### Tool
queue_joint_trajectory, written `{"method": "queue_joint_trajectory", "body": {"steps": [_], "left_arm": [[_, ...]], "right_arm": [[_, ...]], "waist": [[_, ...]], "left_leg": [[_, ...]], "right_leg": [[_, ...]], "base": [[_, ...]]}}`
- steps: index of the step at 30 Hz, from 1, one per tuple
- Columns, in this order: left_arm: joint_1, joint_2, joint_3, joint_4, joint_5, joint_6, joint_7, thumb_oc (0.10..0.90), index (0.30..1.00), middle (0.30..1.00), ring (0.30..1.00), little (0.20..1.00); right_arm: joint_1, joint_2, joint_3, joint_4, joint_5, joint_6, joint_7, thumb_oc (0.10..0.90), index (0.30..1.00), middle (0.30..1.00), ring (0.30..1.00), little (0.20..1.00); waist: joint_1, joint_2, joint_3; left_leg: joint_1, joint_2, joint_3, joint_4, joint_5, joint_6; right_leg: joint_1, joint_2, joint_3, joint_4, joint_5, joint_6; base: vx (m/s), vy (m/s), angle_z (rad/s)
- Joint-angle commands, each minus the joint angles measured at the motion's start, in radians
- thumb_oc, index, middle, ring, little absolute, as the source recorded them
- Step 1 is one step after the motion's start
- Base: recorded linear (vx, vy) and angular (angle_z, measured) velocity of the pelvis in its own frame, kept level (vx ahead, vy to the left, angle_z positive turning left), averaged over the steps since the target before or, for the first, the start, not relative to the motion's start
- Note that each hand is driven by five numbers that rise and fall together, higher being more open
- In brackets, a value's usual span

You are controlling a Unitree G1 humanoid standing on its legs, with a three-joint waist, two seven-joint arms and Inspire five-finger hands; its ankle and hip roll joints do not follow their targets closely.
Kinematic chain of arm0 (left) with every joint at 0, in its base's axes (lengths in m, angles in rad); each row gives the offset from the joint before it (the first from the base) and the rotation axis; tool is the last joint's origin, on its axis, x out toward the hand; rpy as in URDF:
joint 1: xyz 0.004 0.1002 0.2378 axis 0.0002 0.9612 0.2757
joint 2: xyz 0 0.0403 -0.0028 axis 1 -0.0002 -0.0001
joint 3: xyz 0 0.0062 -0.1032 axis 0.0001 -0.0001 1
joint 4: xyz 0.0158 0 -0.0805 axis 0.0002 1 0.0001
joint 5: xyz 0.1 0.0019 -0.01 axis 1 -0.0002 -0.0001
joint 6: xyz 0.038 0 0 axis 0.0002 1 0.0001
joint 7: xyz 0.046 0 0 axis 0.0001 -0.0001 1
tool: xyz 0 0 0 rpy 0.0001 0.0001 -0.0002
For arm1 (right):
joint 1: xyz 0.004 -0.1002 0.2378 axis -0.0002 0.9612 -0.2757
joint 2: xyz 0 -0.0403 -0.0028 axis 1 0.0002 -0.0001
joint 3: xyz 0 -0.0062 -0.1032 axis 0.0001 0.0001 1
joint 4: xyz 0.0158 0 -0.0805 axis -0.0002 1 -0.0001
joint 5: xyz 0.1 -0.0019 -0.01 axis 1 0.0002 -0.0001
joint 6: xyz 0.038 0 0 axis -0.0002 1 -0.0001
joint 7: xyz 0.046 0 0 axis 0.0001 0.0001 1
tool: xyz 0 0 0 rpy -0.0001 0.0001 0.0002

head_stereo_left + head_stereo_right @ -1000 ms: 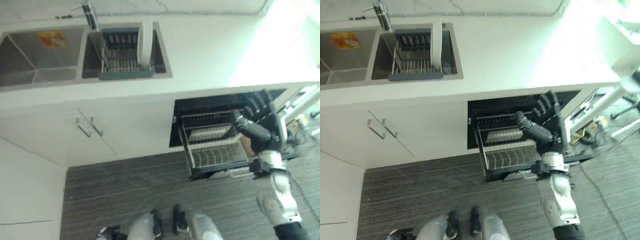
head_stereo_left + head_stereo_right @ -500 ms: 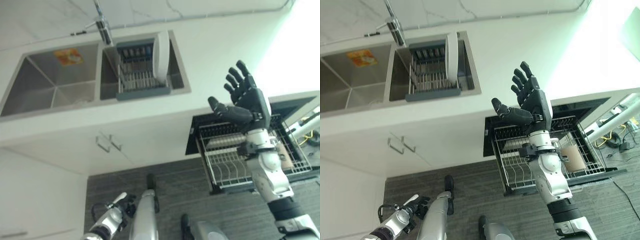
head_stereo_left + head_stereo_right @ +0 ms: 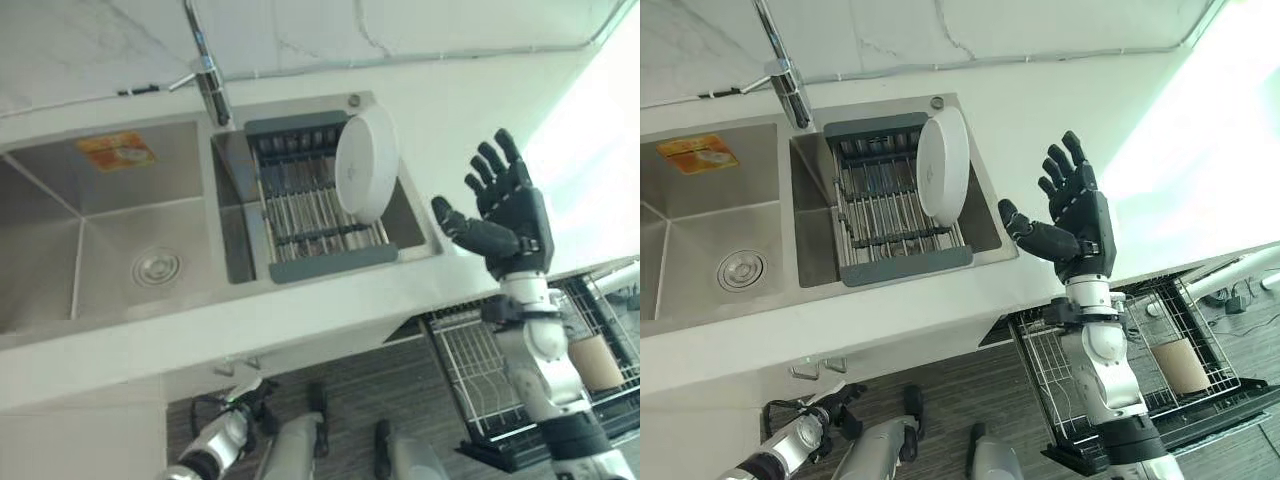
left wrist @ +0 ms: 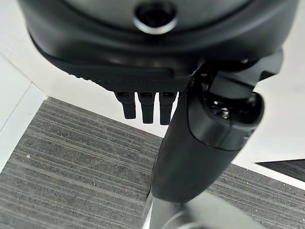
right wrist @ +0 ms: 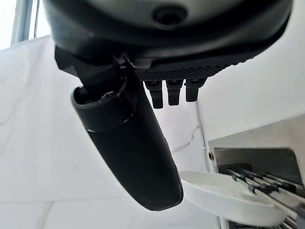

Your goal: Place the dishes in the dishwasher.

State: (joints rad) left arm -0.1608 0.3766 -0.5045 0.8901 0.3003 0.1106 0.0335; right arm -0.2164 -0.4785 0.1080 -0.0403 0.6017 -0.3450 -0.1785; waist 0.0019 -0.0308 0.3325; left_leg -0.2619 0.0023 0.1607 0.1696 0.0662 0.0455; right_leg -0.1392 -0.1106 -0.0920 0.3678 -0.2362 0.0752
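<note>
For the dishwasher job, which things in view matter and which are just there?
Part of the job:
- white plate, on edge in the sink rack
- dishwasher rack, pulled out
- right hand, open, raised over the counter

Just there:
- faucet
- empty sink basin
- brown cup in the dishwasher rack
- left hand, low by the floor

A double stainless-steel sink (image 3: 700, 215) is set into a white countertop (image 3: 1060, 95). The left basin carries a round drain (image 3: 741, 270) in its floor and an orange sticker (image 3: 698, 152) on its rear wall. A chrome faucet (image 3: 785, 75) stands at the rear edge between the two basins. A marbled white wall (image 3: 940, 30) rises behind the countertop. Below the countertop edge, two cabinet handles (image 3: 818, 366) are partly visible. The floor (image 3: 950, 390) is grey with a striped texture.
</note>
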Motion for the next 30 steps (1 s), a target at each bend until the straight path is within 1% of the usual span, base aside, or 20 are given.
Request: {"method": "queue_joint_trajectory", "body": {"steps": [1,7,8,10,12,15,19,25,30], "left_arm": [[0.032,-0.074,-0.009,-0.028,0.044,-0.028,-0.004,0.800,0.900,0.900,0.900,0.900],[0.044,-0.069,-0.013,-0.025,0.050,-0.024,-0.008,0.800,0.900,0.900,0.900,0.900],[0.045,-0.070,-0.016,-0.021,0.045,-0.018,-0.016,0.800,0.900,0.900,0.900,0.900],[0.041,-0.073,-0.019,-0.011,0.039,-0.015,-0.023,0.800,0.900,0.900,0.900,0.900],[0.044,-0.072,-0.021,-0.004,0.036,-0.015,-0.032,0.800,0.900,0.900,0.900,0.900],[0.045,-0.076,-0.022,0.012,0.015,-0.006,-0.043,0.800,0.900,0.900,0.900,0.900],[0.042,-0.090,-0.018,0.059,-0.009,0.000,-0.043,0.800,0.900,0.900,0.900,0.900],[0.047,-0.099,-0.010,0.094,-0.019,-0.035,-0.029,0.800,0.900,0.900,0.900,0.900],[0.065,-0.098,-0.006,0.096,-0.006,-0.044,-0.024,0.800,0.900,0.900,0.900,0.900]], "right_arm": [[-0.081,-0.046,-0.099,-0.115,0.024,-0.136,-0.004,0.800,0.900,0.900,0.900,0.900],[-0.067,-0.039,-0.098,-0.127,0.042,-0.125,0.038,0.800,0.900,0.900,0.900,0.900],[-0.061,-0.036,-0.094,-0.133,0.066,-0.115,0.061,0.800,0.900,0.900,0.900,0.900],[-0.070,-0.035,-0.082,-0.140,0.078,-0.075,0.101,0.800,0.900,0.900,0.900,0.900],[-0.080,-0.034,-0.070,-0.144,0.075,-0.059,0.110,0.800,0.900,0.900,0.900,0.900],[-0.100,-0.029,-0.053,-0.149,0.065,-0.037,0.110,0.800,0.900,0.900,0.900,0.900],[-0.143,-0.020,-0.024,-0.143,0.055,-0.009,0.087,0.800,0.900,0.900,0.900,0.900],[-0.197,-0.005,0.002,-0.138,0.048,0.016,0.072,0.800,0.900,0.900,0.900,0.900],[-0.191,0.001,0.012,-0.132,0.066,0.024,0.086,0.800,0.900,0.900,0.900,0.900]], "waist": [[-0.011,0.026,-0.049],[-0.020,0.036,-0.061],[-0.022,0.039,-0.067],[-0.023,0.042,-0.067],[-0.019,0.044,-0.066],[-0.013,0.046,-0.063],[0.001,0.050,-0.057],[0.019,0.058,-0.038],[0.032,0.058,-0.037]], "left_leg": [[-0.036,0.091,-0.074,0.130,-0.131,-0.109],[-0.021,0.098,-0.073,0.130,-0.133,-0.114],[-0.018,0.100,-0.072,0.130,-0.134,-0.115],[-0.012,0.098,-0.077,0.130,-0.136,-0.116],[-0.011,0.095,-0.082,0.130,-0.135,-0.116],[-0.018,0.094,-0.088,0.130,-0.133,-0.118],[-0.046,0.101,-0.087,0.130,-0.115,-0.126],[-0.090,0.115,-0.079,0.130,-0.083,-0.138],[-0.092,0.116,-0.082,0.130,-0.077,-0.139]], "right_leg": [[0.041,0.010,-0.037,-0.068,0.046,0.036],[0.050,0.014,-0.039,-0.068,0.043,0.033],[0.053,0.013,-0.042,-0.068,0.043,0.032],[0.055,0.015,-0.044,-0.068,0.043,0.029],[0.056,0.016,-0.045,-0.068,0.043,0.028],[0.058,0.017,-0.049,-0.068,0.042,0.028],[0.061,0.022,-0.060,-0.068,0.036,0.026],[0.065,0.034,-0.073,-0.068,0.024,0.019],[0.077,0.037,-0.082,-0.068,0.022,0.017]], "base": [[-0.01,-0.069,-0.11],[0.03,-0.021,-0.04],[0.07,-0.032,0.07],[0.06,-0.023,0.06],[0.03,-0.013,0.05],[0.03,-0.016,0.06],[0.02,-0.014,0.05],[0.00,-0.001,0.04],[0.01,-0.010,0.06]]}}
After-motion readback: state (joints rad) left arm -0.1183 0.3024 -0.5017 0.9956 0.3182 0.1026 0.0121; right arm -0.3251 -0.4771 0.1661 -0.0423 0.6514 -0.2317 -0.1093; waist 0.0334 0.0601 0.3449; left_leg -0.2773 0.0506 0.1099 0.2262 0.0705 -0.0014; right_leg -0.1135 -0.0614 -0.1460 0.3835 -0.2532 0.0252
